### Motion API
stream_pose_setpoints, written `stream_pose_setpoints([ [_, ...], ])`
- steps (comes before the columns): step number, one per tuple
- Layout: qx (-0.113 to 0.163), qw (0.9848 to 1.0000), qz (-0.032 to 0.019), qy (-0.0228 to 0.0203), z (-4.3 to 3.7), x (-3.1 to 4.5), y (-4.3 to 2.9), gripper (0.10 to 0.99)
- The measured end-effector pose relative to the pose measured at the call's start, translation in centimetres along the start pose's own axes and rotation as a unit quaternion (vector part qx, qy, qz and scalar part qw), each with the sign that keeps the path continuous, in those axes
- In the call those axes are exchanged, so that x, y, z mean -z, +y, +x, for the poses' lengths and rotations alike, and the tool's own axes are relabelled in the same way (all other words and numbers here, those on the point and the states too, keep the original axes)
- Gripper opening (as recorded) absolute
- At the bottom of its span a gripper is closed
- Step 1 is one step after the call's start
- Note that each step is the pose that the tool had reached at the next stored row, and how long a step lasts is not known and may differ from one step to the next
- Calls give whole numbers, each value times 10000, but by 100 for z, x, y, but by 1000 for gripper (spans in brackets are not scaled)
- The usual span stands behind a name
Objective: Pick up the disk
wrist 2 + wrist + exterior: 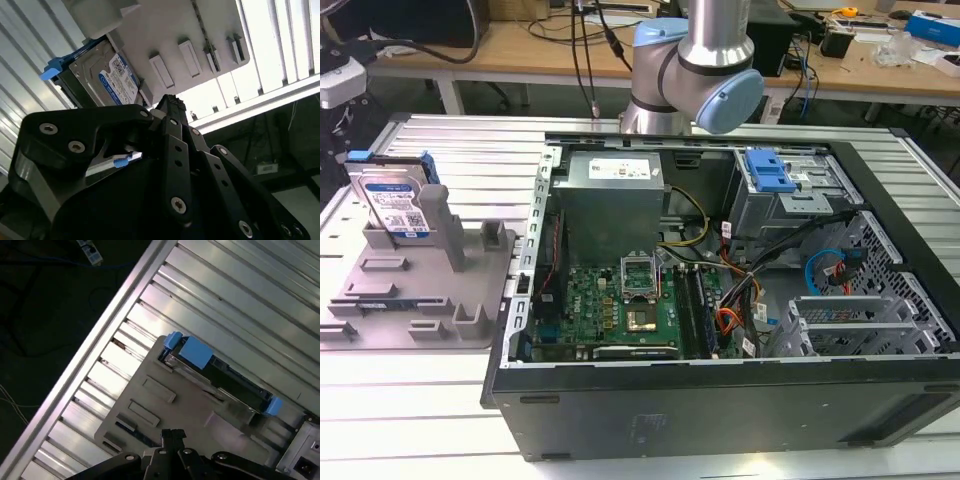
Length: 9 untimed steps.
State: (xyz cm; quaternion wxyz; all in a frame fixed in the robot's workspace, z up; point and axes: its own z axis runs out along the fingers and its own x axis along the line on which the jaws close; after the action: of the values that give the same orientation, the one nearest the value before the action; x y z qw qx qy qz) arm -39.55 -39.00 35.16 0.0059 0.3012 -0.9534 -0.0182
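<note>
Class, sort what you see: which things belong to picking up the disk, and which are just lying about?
Belong to the job:
disk, standing in the fixture
gripper, not touching the disk

Just lying about:
computer case
motherboard
power supply
blue bracket
cables

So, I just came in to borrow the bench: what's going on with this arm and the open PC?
The robot arm is meant to pick up the disk but is not holding it yet. The disk stands upright in the grey fixture on the exterior view's left, beside the open computer case. In both wrist views the gripper is clear of the disk, jaws closed on nothing.
</note>
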Motion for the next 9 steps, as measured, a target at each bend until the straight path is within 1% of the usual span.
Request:
stream_pose_setpoints([
  [1,234,9997,0,9,0,-1,0,114],
  [3,479,9988,0,19,0,-1,0,235],
  [4,574,9983,0,22,0,-1,0,235],
  [6,794,9968,1,31,0,-2,0,357],
  [8,1038,9946,1,39,0,-4,0,478],
  [9,1130,9936,1,43,0,-5,-1,478],
])
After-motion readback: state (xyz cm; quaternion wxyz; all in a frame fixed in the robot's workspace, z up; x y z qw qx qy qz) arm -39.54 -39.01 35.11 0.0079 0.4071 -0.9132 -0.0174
